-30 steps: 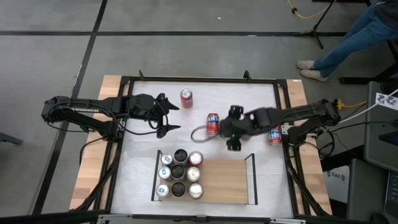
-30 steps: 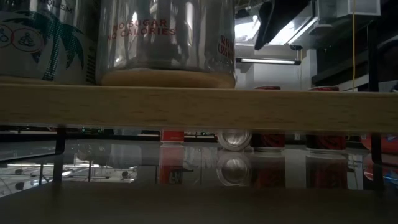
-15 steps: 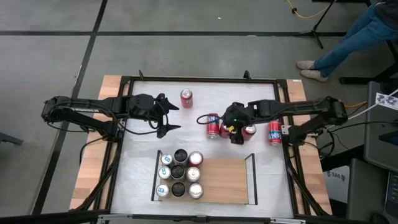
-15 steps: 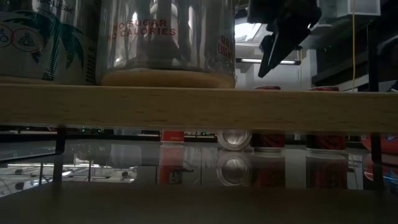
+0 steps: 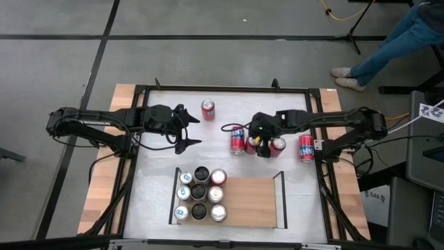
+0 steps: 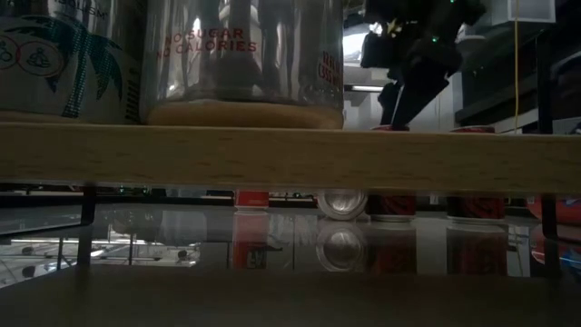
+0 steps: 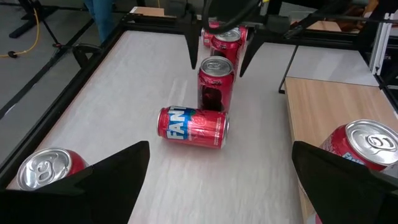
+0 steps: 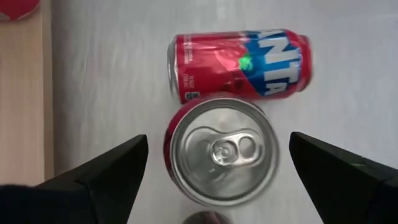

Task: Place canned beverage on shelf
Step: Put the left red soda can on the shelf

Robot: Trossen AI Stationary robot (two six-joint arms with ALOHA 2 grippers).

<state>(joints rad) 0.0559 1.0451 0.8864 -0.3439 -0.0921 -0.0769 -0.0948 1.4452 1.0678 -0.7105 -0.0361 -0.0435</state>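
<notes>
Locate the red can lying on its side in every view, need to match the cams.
High view: tipped red can, mid-table, above the shelf.
Low view: seen end-on, the silver disc below the shelf board.
Left wrist view: centre, on its side.
Right wrist view: label showing.
Shared landmark: the upright can right beside it.

the lying red can (image 8: 239,64) reads "anta" in white letters, and "fan" in the left wrist view. a silver can (image 6: 243,59) on the shelf (image 6: 290,154) reads "sugar" and "calories".
</notes>
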